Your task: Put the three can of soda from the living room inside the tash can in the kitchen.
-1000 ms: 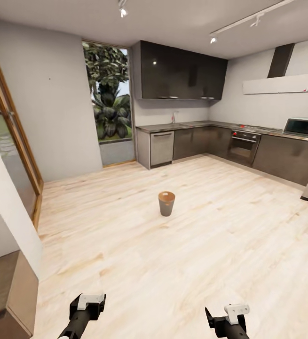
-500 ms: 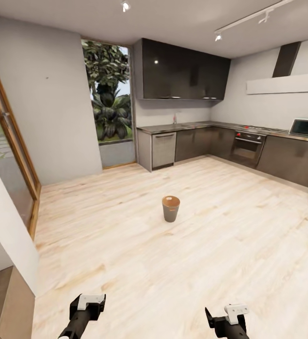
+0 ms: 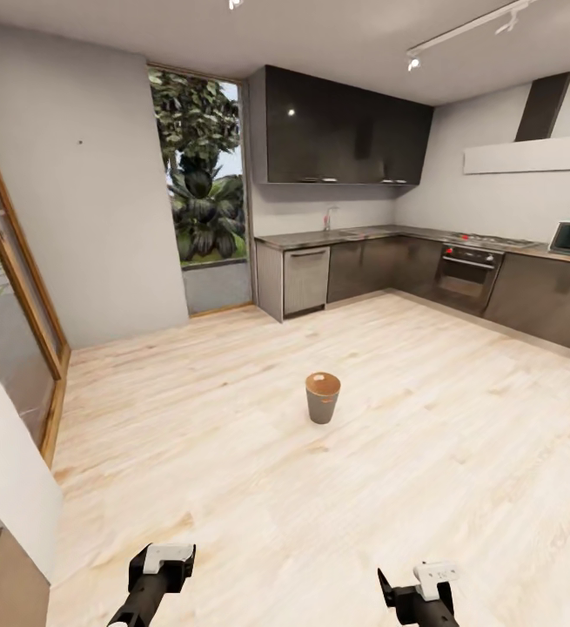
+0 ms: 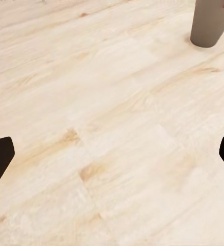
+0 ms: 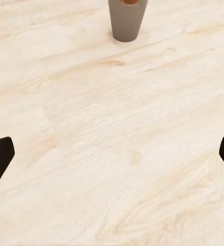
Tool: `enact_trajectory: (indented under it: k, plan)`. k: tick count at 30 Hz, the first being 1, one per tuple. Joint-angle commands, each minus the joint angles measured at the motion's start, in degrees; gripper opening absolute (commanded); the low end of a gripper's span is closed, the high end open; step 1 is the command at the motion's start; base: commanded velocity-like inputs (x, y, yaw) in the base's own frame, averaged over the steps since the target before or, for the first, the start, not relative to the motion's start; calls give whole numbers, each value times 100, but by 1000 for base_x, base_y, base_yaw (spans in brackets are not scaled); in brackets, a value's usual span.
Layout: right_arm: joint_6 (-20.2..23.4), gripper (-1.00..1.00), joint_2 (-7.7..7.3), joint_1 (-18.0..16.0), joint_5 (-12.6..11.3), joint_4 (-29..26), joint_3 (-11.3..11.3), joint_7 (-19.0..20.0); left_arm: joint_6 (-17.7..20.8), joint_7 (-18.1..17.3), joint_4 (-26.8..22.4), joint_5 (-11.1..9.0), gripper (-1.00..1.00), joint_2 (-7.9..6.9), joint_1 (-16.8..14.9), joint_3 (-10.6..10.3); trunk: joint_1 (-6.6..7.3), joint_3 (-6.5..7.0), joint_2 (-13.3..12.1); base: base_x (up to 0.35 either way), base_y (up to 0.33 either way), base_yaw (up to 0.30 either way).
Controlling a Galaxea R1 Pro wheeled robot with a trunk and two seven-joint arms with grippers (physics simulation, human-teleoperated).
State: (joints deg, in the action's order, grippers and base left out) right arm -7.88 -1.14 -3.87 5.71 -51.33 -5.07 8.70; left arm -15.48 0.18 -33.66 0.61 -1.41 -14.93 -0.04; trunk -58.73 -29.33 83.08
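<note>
head view | tash can (image 3: 323,399) | upright, grey, tapered, brown inside

Illumination is bright and even. Ceiling track spotlights (image 3: 415,63) reflect as small glare points on the glossy upper cabinets (image 3: 341,131). Daylight enters through the window (image 3: 199,170). Shadows are faint. Wide-angle distortion bends the edges.

1. Pale wood floor (image 3: 337,488), grey walls (image 3: 93,174)
2. Glossy dark cabinets (image 3: 345,131), steel counter (image 3: 337,235), oven (image 3: 466,274)
3. Tall window (image 3: 199,174) showing palms; ceiling spotlights (image 3: 414,63)
</note>
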Motion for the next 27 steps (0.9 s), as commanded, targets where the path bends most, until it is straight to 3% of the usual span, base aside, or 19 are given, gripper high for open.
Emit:
enact_trajectory:
  k: [1, 14, 27]
  plan:
    - [-34, 100, 0, 0, 0, 31, -1, 0, 0, 0, 0, 0, 100, 0, 0, 1, 0, 2, 0, 323, 4, -5]
    - [-185, 100, 0, 0, 6, 276, -14, 0, 1, 0, 0, 9, 100, 0, -1, 2, 0, 50, 0, 324, 1, -109]
    - [-199, 100, 0, 0, -10, 281, -42, 0, 1, 0, 0, 6, 100, 0, -1, -2, 0, 56, 0, 324, 0, -22]
